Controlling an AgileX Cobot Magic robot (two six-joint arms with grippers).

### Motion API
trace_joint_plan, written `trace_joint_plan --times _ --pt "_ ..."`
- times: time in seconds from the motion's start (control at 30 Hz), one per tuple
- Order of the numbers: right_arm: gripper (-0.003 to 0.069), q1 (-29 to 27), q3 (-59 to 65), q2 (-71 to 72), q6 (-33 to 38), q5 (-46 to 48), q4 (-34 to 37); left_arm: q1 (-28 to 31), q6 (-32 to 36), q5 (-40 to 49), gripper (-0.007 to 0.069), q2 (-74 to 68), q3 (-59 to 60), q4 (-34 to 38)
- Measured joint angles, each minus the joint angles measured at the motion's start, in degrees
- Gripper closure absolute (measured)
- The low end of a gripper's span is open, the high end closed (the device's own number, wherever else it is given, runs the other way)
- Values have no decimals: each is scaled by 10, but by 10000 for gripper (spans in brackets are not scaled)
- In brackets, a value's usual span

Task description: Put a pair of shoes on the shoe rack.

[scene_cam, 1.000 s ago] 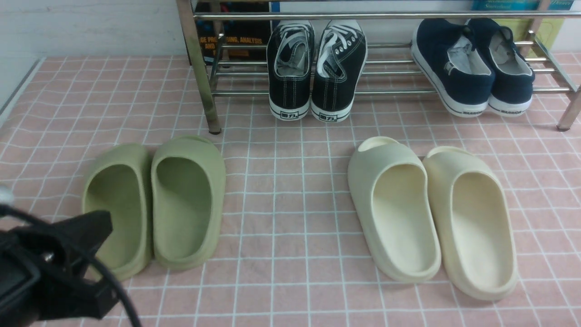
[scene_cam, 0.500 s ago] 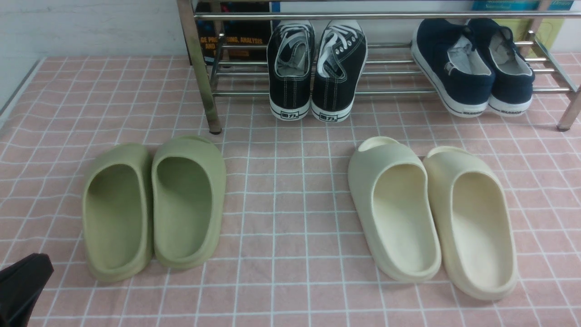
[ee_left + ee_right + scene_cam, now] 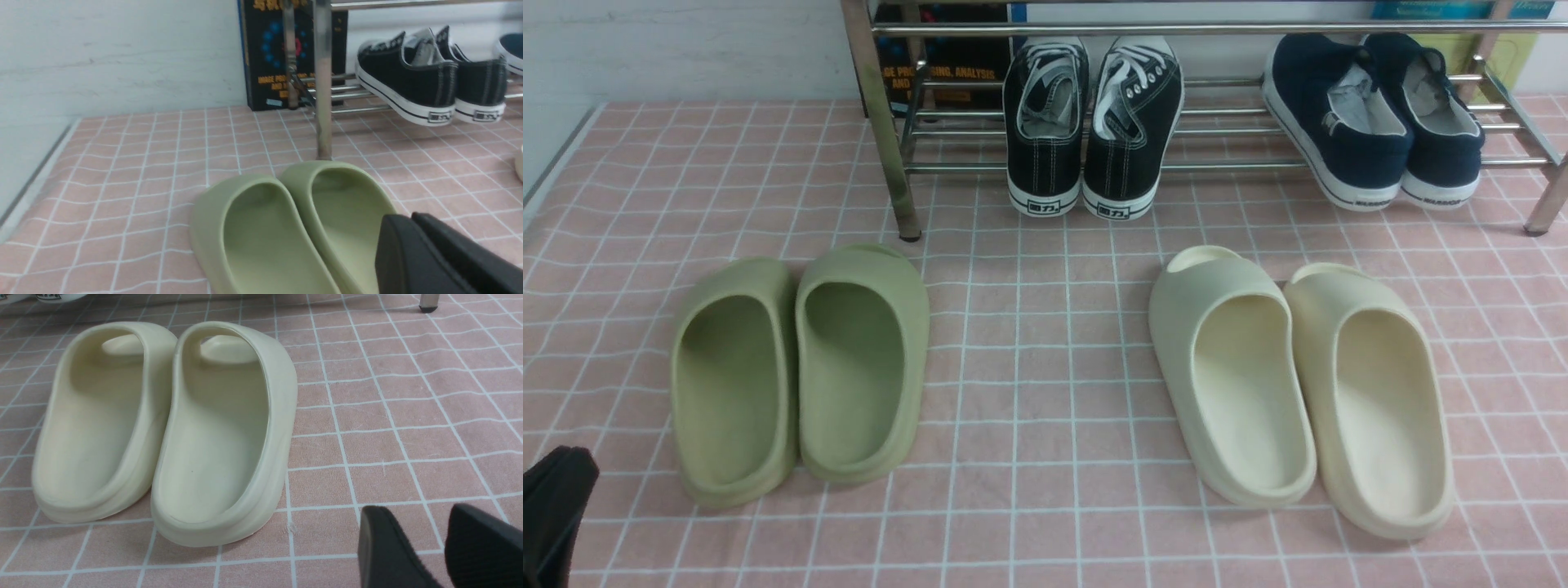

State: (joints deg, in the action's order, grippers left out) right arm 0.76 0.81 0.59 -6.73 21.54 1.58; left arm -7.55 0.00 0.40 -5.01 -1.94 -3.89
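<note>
Left tool (image 3: 402,241) matte black, canvas sneakers (image 3: 1092,122) on chrome rack (image 3: 882,122)

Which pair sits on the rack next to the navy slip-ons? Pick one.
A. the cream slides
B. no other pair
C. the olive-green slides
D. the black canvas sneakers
D: the black canvas sneakers rest on the shoe rack bars, heels hanging over the front bar, to the left of the navy slip-ons in the front view. The olive-green slides and cream slides lie on the checked cloth.
</note>
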Motion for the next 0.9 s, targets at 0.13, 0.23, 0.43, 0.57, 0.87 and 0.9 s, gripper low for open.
trace_joint_plan --times 0.13,0.23,0.43,0.57,0.87,0.9 --pt "420 0 0 0 0 0 0 33 68 6 587 47 32 79" --pt "420 0 0 0 0 0 0 46 82 87 583 56 34 98" --pt "420 0 0 0 0 0 0 49 97 211 582 57 33 105" --pt "420 0 0 0 0 0 0 49 105 216 578 57 31 107" --pt "420 0 0 0 0 0 0 49 106 219 570 57 31 107" --pt "420 0 0 0 0 0 0 49 106 219 570 57 31 107"
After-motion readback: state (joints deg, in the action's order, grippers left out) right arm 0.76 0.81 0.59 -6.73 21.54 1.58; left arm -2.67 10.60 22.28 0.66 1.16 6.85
